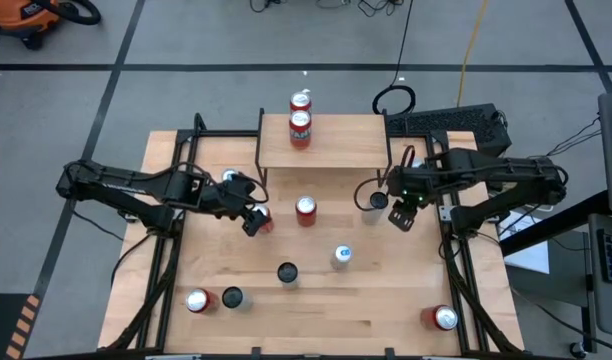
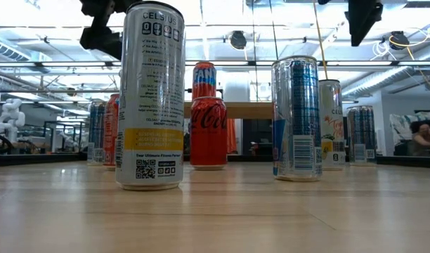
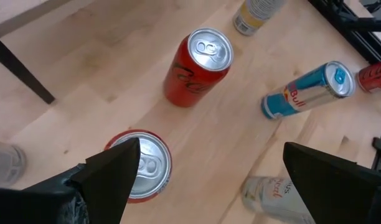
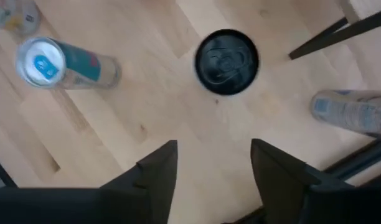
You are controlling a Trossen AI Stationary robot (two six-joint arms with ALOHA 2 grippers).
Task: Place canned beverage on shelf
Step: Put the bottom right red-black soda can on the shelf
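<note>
The shelf [image 1: 331, 143] stands at the table's far middle, with a red can [image 1: 300, 130] upright on its top. My left gripper [image 1: 254, 218] hangs wide open above a red can with a silver top [image 3: 144, 165], which stands on the table under one finger. A Coca-Cola can [image 3: 200, 65] stands just beyond it. My right gripper [image 4: 214, 163] is open with nothing between its fingers, above the table next to a black-topped can [image 4: 226, 61]. That can stands upright by the shelf's right leg [image 4: 327, 34].
Several more cans stand about the table: a blue-and-white one [image 1: 342, 256], a black-topped one [image 1: 287, 272], a pair at the near left [image 1: 214, 299] and a red one at the near right [image 1: 444, 318]. Another can [image 1: 301, 101] stands behind the red can on the shelf. Black frame rails run along both table sides.
</note>
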